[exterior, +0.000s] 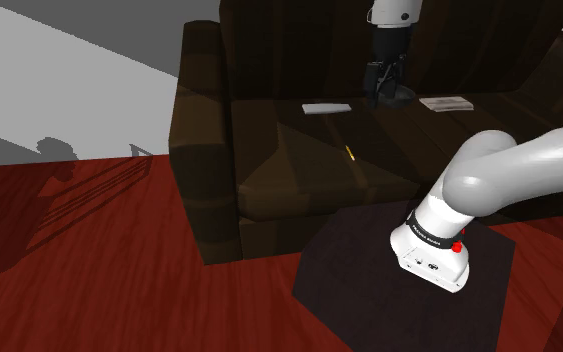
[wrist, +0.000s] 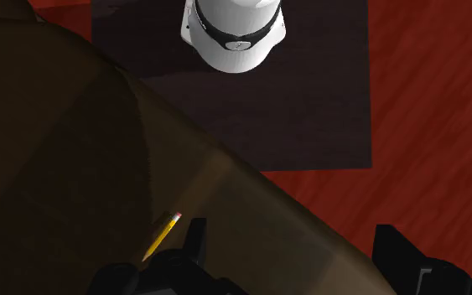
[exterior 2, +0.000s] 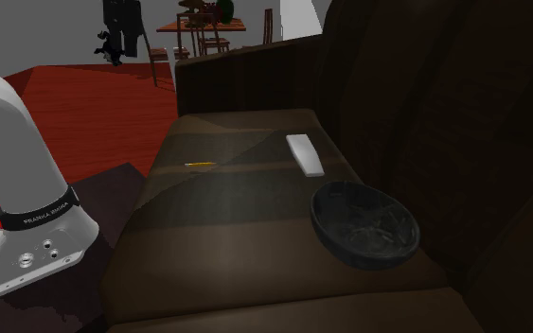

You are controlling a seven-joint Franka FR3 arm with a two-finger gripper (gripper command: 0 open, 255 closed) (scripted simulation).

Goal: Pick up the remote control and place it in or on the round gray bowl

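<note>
While your hand (exterior: pixel 389 92) hangs over the rear of the seat, upper middle of the shoulder view, the remote control (exterior: pixel 326 108) lies flat on the dark sofa (exterior: pixel 209 150) just to its left in the frame. It's apart from the hand, nothing touching it. A yellow pencil (exterior: pixel 351 153) lies lower in the picture, toward the seat's front.

Over to the second exterior view. There's your remote control (exterior 2: pixel 305 153), pale and slim, right of centre, lying lengthwise close to the backrest. Below it, lower right, sits the round dark grey bowl (exterior 2: pixel 365 224), near the remote but clear of it. The pencil (exterior 2: pixel 199 165) is off to the left, and the arm's base (exterior 2: pixel 27 246) is at lower left.

Now the wrist view. Your hand (wrist: pixel 293 228) is released, fingers wide apart with nothing between them. The pencil (wrist: pixel 163 236) lies just beside one finger, on the sofa's edge. The base (wrist: pixel 232 33) stands on its dark stand (wrist: pixel 326 117), with red floor (wrist: pixel 435 126) around it.

My read is that the remote is light and stiff with a smooth shell, and it sits low on a soft cushion. Take it across the narrow width at mid-length, fingers down the long sides, so it won't swing or slip. It may end up resting across the bowl's rim.
</note>
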